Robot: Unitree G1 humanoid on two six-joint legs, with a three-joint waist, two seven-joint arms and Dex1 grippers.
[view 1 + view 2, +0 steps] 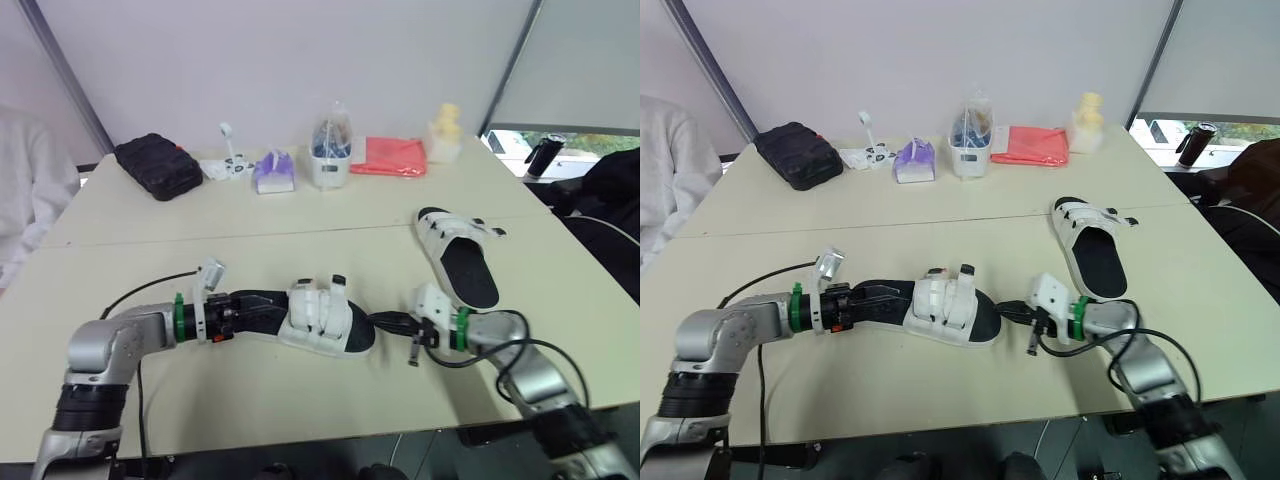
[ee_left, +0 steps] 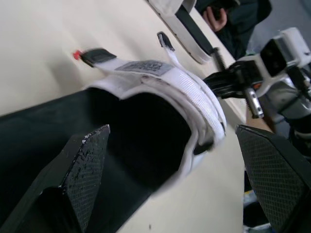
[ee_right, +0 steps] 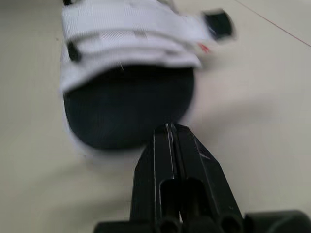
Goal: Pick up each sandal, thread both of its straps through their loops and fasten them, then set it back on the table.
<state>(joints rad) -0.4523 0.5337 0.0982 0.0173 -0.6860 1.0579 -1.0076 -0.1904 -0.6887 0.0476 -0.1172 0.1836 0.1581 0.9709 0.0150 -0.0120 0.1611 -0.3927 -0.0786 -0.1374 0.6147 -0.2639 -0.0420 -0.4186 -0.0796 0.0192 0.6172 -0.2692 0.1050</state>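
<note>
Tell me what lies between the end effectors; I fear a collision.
The near sandal, between left end effector and right end effector, in both eye views.

The near sandal has white woven webbing straps, ribbed and matt, over a smooth, matt black footbed. On the left gripper the pads are black and coarsely grained. The right gripper, at that sandal's toe, is smooth black plastic with a faint sheen. The table under the sandal is smooth, matt and cream.
</note>
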